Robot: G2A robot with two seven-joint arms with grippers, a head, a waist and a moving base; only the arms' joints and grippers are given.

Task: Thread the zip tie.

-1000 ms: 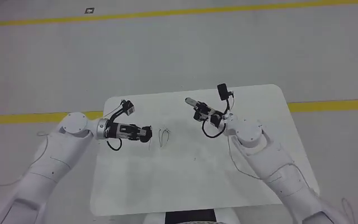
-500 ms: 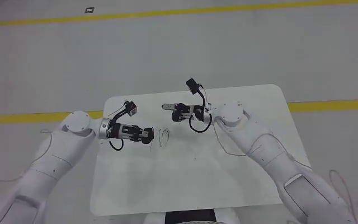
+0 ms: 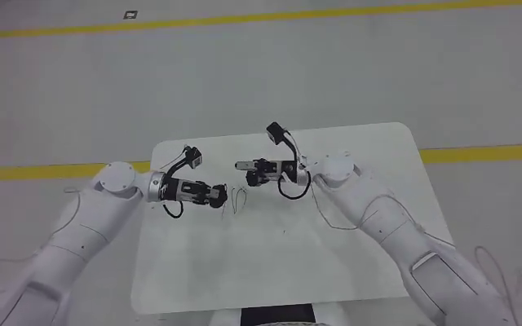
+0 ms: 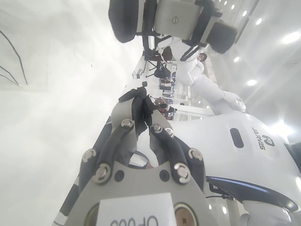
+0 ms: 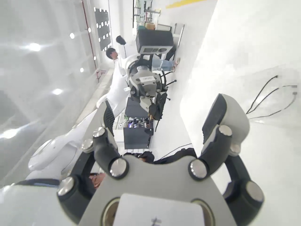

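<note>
The right gripper (image 3: 241, 165) has been swung across the table (image 3: 351, 244) and is now held just beyond the zip tie (image 3: 237, 200), fingers spread wide and empty, so a pick-up seems near; the left gripper (image 3: 218, 196) is held just beside the tie, fingers pressed together, though whether anything is pinched cannot be told; the tie is laid flat as a narrow hairpin, its long axis running from near edge to far edge.

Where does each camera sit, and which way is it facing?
Top view: overhead, looking down at the white table; left gripper, right gripper, zip ties show.
Left wrist view: behind the shut left gripper, facing the open right gripper.
Right wrist view: behind the right gripper, facing the left gripper.
Shared: both wrist views show the zip ties on the table.
</note>
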